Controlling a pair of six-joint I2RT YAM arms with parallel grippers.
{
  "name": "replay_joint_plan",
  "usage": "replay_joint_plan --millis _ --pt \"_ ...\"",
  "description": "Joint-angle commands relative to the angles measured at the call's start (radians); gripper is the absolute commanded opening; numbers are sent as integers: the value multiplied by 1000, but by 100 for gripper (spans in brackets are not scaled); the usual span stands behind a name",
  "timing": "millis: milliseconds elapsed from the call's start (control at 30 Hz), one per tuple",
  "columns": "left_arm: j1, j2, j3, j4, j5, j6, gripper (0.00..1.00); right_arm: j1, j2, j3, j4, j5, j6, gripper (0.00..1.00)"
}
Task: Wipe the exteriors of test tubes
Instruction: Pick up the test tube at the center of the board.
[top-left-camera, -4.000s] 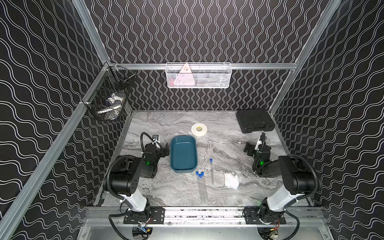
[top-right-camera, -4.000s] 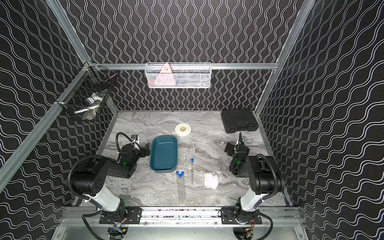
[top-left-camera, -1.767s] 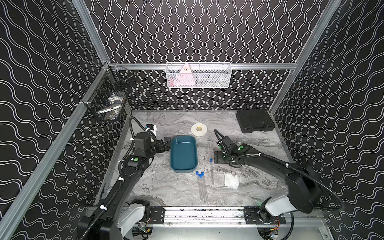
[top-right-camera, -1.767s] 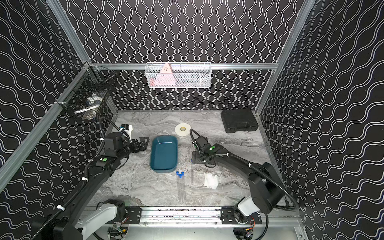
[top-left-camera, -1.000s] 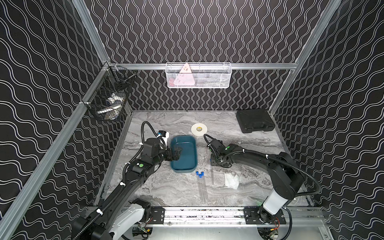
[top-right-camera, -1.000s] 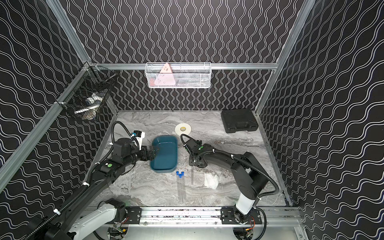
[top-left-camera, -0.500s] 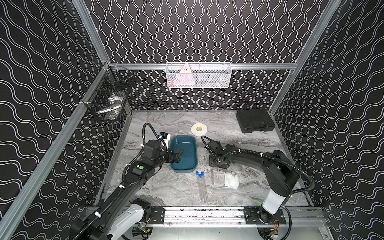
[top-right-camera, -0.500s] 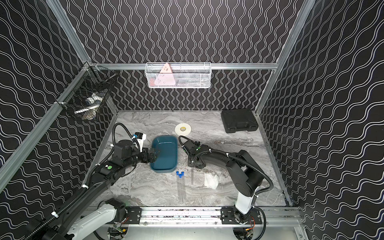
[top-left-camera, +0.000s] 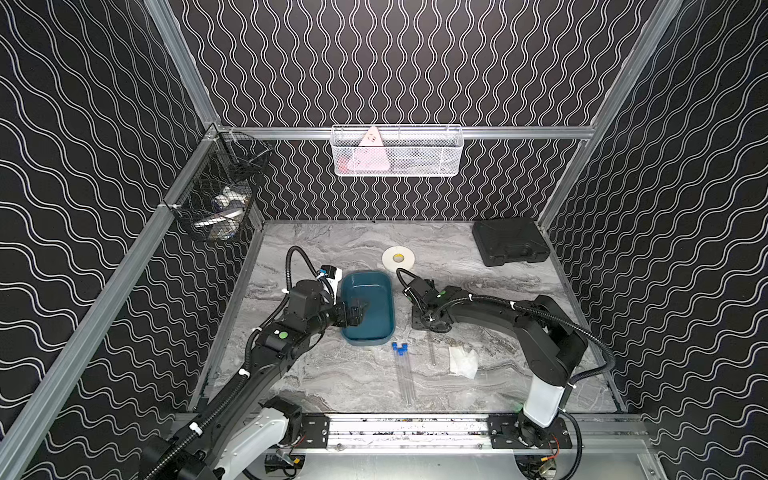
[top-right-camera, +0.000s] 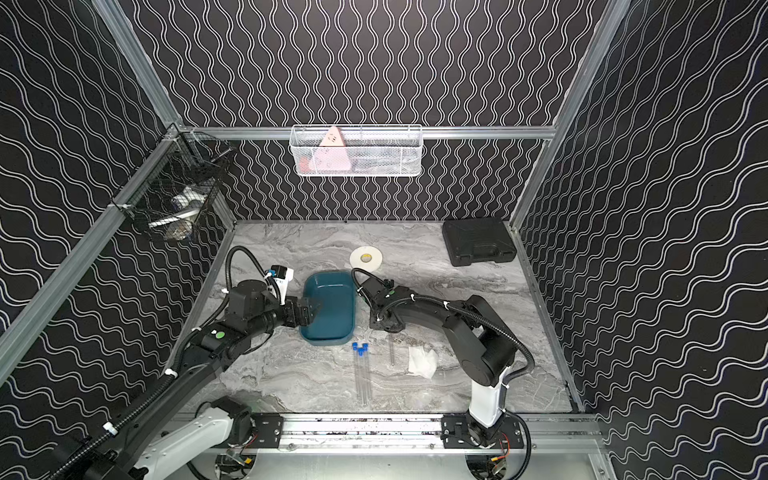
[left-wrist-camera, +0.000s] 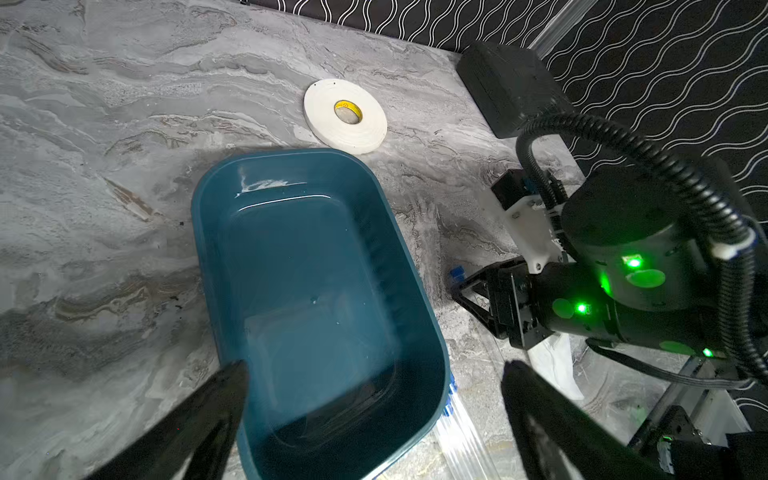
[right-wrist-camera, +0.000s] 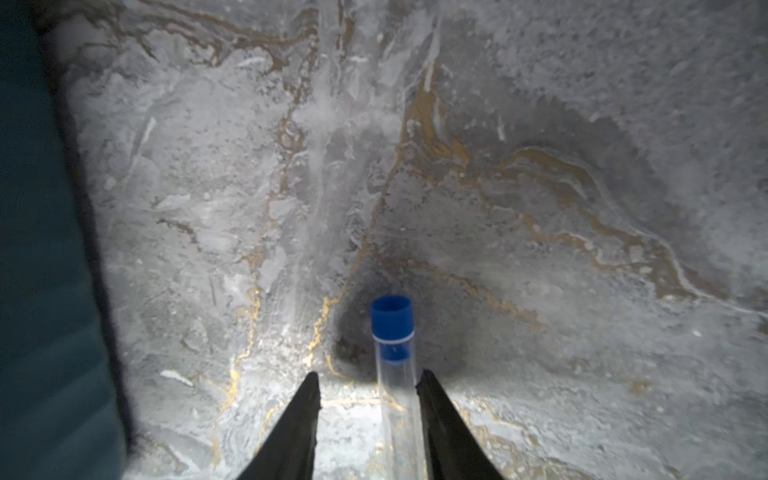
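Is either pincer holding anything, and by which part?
Nothing is gripped. The right pincer straddles a test tube below its blue cap, one finger clear of it; the left pincer hangs open over the tray.

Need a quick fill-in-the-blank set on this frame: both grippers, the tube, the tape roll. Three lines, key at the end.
1. The test tube lying between the jaws of the right gripper has a ____ cap.
2. The left gripper hovers open at the teal ____.
3. The white tape roll lies flat on the table, and the inside of its core is ____.

Missing words: blue; tray; yellow.
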Motion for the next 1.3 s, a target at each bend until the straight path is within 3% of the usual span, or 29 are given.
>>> replay_joint_plan --millis 0,500,833,1067,1267 --pt "-2 3 -4 4 4 -9 99 0 18 14 -22 15 19 38" --pt "-5 16 -4 9 20 -13 99 -2 23 -3 -10 15 24 20" --pt "-38 90 22 46 105 -26 99 -90 -115 -65 63 -78 19 17" --pt "-152 160 -4 225 147 -113 95 -199 -254 -56 101 -168 -3 15" --pt "-340 361 44 471 194 -209 91 -266 -348 16 106 -225 -21 15"
